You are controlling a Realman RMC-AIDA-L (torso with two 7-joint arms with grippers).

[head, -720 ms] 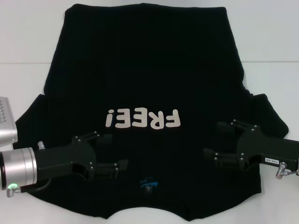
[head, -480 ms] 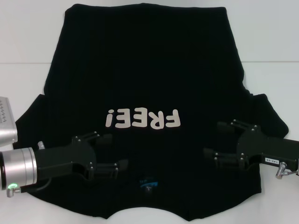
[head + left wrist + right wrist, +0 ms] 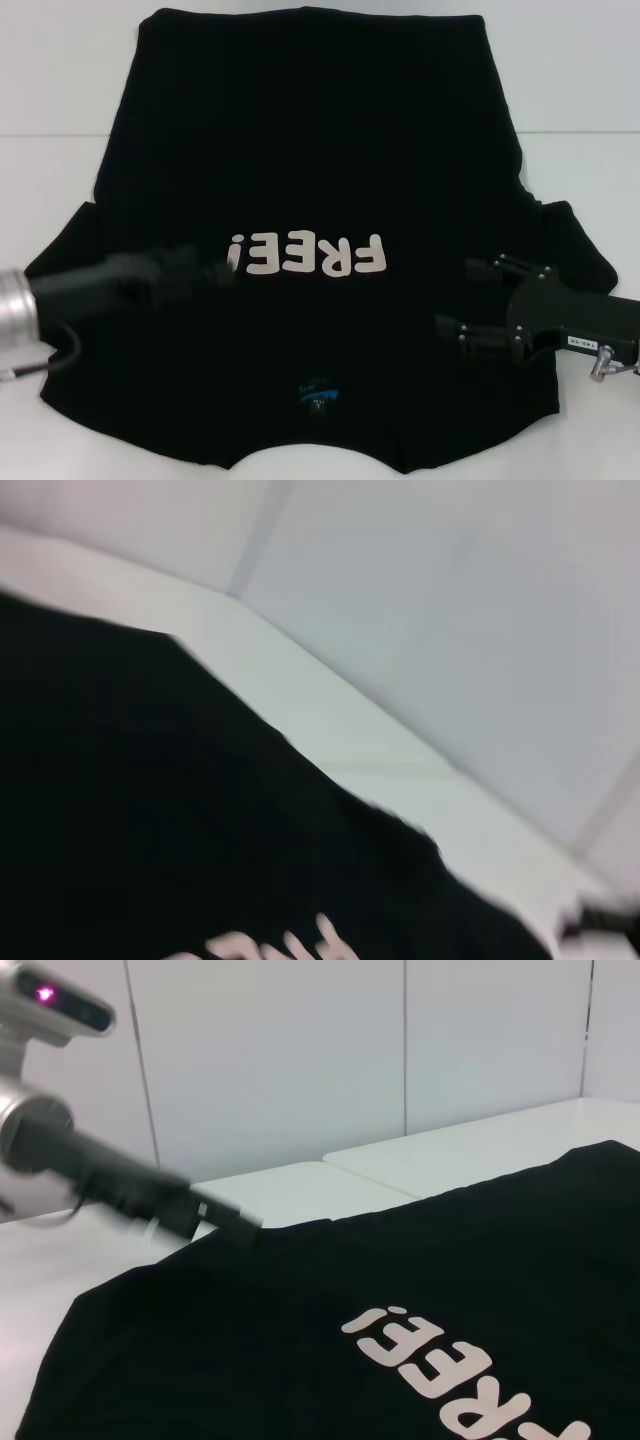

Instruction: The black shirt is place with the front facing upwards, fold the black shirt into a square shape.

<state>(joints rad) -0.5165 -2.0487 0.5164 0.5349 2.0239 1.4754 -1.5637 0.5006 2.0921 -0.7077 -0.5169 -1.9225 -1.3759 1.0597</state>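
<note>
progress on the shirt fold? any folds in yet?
None yet. The black shirt lies flat and face up on the table, FREE! lettering showing, both sleeves spread out. In hand: the left gripper is motion-blurred over the shirt beside the lettering; the right gripper sits open over the other shoulder side. Neither holds cloth. Every fold is left to do.

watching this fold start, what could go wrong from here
The left hand is blurred over the shirt near the "FREE!" lettering; a low pass might snag and bunch the flat cloth. The right hand hangs open over the other shoulder; uneven grasps could skew the fold.
</note>
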